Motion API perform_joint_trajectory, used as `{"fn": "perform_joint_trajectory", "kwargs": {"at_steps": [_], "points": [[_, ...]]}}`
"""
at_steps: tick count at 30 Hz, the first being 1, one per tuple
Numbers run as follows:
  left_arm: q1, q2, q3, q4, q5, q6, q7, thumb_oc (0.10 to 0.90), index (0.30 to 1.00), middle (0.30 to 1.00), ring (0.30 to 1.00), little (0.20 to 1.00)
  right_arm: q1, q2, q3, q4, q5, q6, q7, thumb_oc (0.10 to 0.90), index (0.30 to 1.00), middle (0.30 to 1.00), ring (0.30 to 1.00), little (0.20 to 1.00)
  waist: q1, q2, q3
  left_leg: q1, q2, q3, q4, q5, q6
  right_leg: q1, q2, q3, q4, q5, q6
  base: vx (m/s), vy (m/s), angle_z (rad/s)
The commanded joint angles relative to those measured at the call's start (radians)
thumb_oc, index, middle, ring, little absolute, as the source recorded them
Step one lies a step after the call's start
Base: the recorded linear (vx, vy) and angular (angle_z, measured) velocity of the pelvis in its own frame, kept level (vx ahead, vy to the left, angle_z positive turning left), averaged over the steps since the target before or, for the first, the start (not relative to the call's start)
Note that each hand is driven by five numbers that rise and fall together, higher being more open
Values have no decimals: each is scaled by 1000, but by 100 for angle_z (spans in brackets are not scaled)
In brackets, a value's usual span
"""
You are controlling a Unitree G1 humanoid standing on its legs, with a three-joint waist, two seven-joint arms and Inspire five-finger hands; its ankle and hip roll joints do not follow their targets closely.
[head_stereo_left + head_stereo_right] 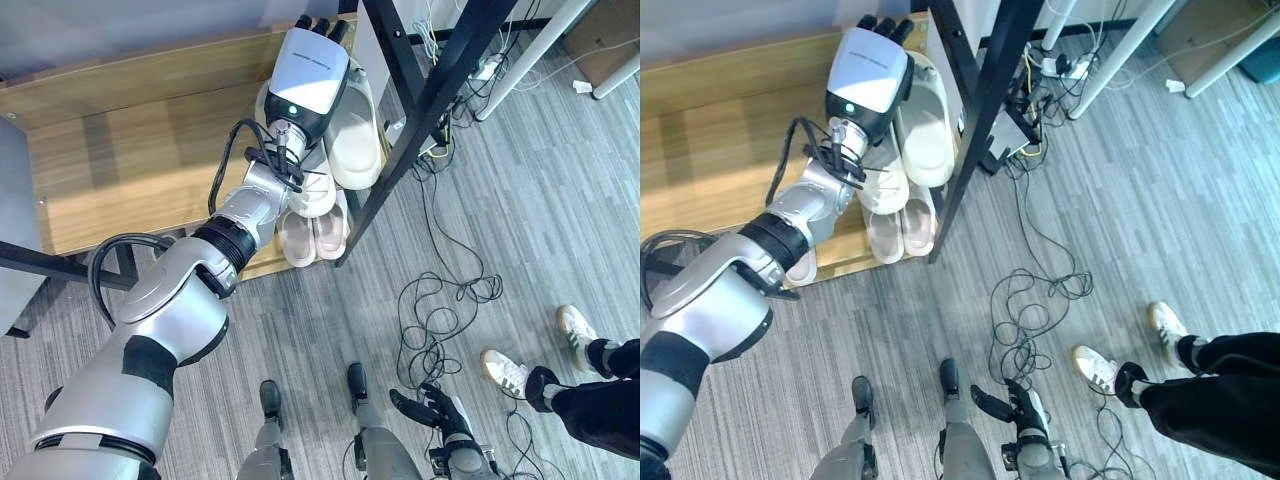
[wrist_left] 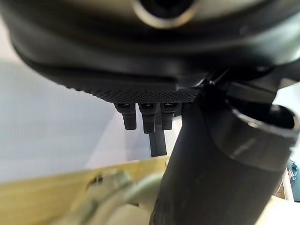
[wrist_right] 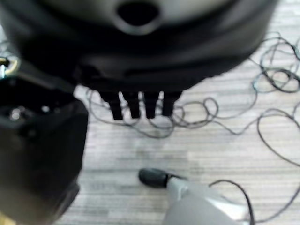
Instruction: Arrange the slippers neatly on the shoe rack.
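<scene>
Nearest to you, your right hand [image 1: 440, 412] hangs low over the grey plank floor [image 1: 500, 230], its dark fingers [image 3: 140, 104] loosely curled and holding nothing. A tangle of thin black cables [image 1: 440, 310] lies on that floor, and a person's white sneakers [image 1: 505, 372] stand at the right. Farther out, a pale pink pair of slippers [image 1: 313, 234] sits on the wooden lower shelf of the shoe rack [image 1: 130, 140], beside its black metal post [image 1: 420, 110]. Beyond them a smooth, rounded cream slipper [image 1: 355, 130] lies under your left hand [image 1: 310, 70]; its fingers do not grip the slipper.
</scene>
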Motion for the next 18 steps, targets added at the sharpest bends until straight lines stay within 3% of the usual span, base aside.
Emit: {"fn": "perform_joint_trajectory", "kwargs": {"at_steps": [1,18], "points": [[-190,-9,49,23,57,4,55,800,900,900,900,900,18,-32,-46,52,40,-1,-3,800,900,900,900,900,25,16,18,9,-53,-43,1,-52,8,-7,30,33,5,-26,69,-38,-22,4],[-94,100,107,-75,-9,-40,27,800,900,900,900,900,39,-4,-28,80,28,29,32,800,900,900,900,900,43,48,21,-6,-62,-30,1,-40,9,-23,23,30,13,-22,62,-8,-3,0]]}}
